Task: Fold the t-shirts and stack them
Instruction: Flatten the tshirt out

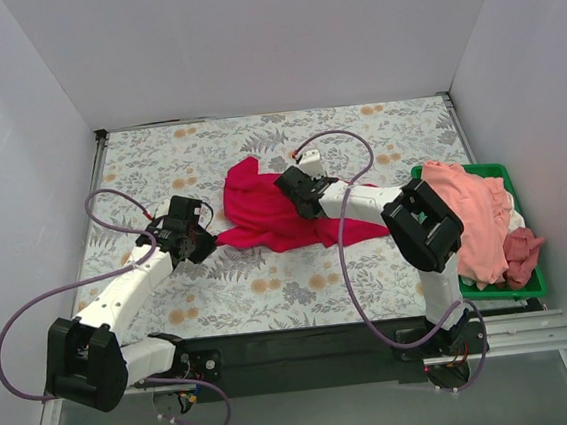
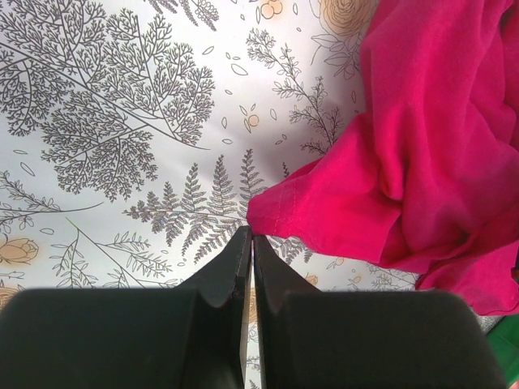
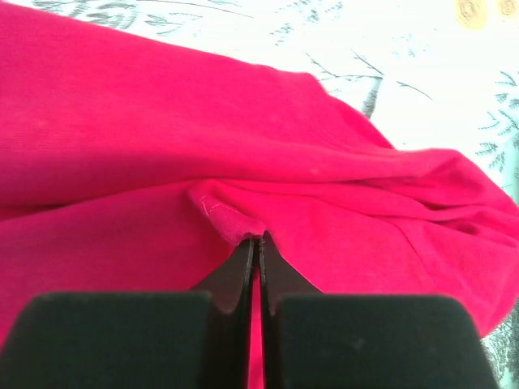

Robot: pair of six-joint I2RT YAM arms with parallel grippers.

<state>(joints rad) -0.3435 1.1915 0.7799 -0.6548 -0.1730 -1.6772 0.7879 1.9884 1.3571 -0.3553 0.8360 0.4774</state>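
The crimson red t-shirt (image 1: 269, 214) lies crumpled on the floral table, mid-centre. My left gripper (image 1: 209, 246) is at its near-left corner. In the left wrist view the jaws (image 2: 251, 237) are shut, their tips pinching the very edge of the red hem (image 2: 389, 162). My right gripper (image 1: 303, 203) sits on the shirt's middle. In the right wrist view it (image 3: 258, 237) is shut on a puckered fold of the red shirt (image 3: 162, 146). The salmon pink t-shirt (image 1: 470, 215) and the dusty maroon-pink t-shirt (image 1: 522, 253) lie heaped in the green bin.
The green plastic bin (image 1: 502, 294) stands at the right edge of the table, beside the right arm's elbow. White walls enclose the table on three sides. Purple cables loop from both arms over the floral cloth (image 1: 157, 154).
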